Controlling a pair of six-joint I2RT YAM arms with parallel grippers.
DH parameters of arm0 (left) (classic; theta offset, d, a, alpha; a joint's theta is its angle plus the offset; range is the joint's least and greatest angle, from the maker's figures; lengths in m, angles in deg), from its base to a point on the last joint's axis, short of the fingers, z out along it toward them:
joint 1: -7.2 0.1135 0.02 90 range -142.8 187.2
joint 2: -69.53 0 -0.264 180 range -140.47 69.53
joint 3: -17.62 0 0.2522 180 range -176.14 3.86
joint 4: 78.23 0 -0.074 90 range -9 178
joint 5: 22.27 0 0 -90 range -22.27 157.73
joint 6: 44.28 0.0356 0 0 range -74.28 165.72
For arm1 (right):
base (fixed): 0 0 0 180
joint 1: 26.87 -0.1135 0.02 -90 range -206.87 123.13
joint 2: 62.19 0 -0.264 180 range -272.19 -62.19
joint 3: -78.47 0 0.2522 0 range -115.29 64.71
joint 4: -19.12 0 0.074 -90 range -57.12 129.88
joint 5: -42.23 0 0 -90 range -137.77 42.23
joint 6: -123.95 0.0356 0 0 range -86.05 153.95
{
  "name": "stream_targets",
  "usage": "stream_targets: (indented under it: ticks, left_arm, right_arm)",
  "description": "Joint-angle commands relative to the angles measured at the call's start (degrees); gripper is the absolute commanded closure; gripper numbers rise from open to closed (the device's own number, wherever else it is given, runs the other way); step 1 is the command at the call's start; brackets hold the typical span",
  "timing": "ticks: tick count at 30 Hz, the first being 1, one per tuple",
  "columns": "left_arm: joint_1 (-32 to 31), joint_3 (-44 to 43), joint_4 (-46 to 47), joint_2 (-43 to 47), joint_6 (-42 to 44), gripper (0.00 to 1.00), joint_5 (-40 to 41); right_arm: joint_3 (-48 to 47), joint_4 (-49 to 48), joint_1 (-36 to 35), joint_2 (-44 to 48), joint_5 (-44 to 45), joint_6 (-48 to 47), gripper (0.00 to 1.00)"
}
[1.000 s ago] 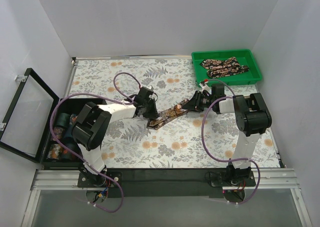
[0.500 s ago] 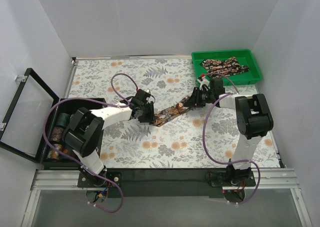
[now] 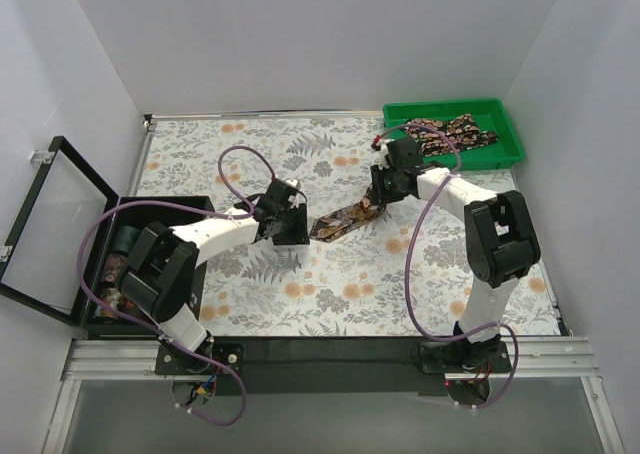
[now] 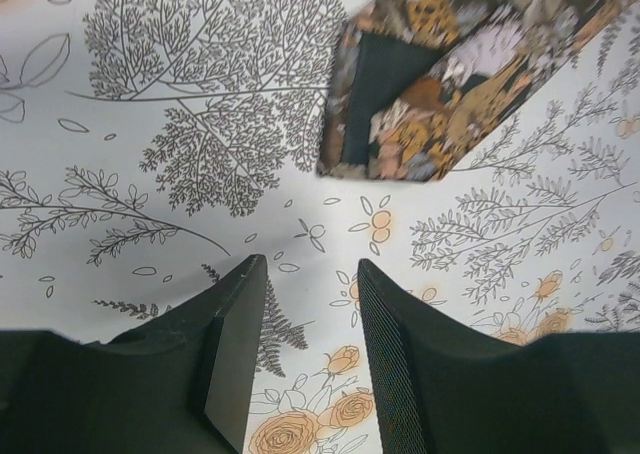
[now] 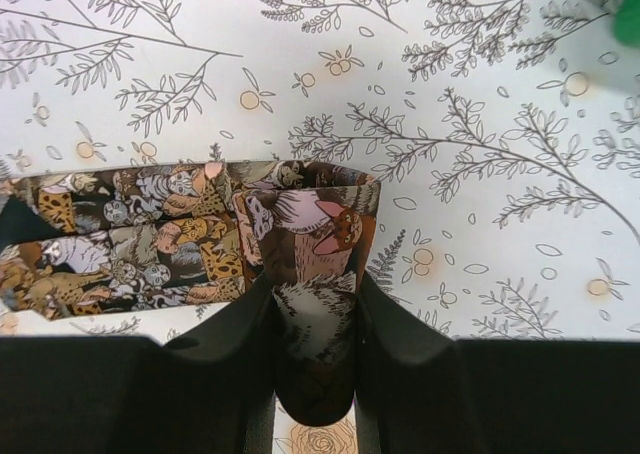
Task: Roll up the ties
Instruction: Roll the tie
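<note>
1. Pinches a tie's folded end in the right pincer.
2. Holds the left pincer parted, empty, near the tie's pointed tip.
3. Shows the tie flat on the desk, more ties in a green tray.

Left wrist view: tie cut off by top edge; ties in tray out of view.
</note>
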Motion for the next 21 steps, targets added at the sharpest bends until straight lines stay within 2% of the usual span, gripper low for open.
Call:
stream_targets:
  ticks: [1, 5, 11, 16, 21]
  left_arm:
    - [0.07, 0.95, 0.90, 2.68, 0.84, 0.60, -0.18]
    - [0.07, 0.60, 0.90, 3.47, 1.10, 0.60, 0.17]
    - [0.33, 0.69, 0.90, 4.43, 1.28, 0.60, 0.52]
    - [0.60, 0.69, 0.90, 4.70, 1.28, 0.60, 0.52]
    - [0.77, 0.69, 0.90, 5.05, 1.36, 0.59, 0.96]
  right_arm:
    - [-4.00, 6.77, -4.66, -0.90, 18.08, -2.77, 0.99]
    - [-6.90, 8.61, -9.84, -2.56, 30.89, -3.12, 0.99]
    - [-11.21, 11.25, -18.02, -7.22, 42.70, -5.49, 0.97]
    - [-13.50, 12.40, -22.51, -11.79, 42.71, -7.86, 0.92]
    - [-12.19, 12.40, -24.88, -12.94, 36.39, -8.57, 0.83]
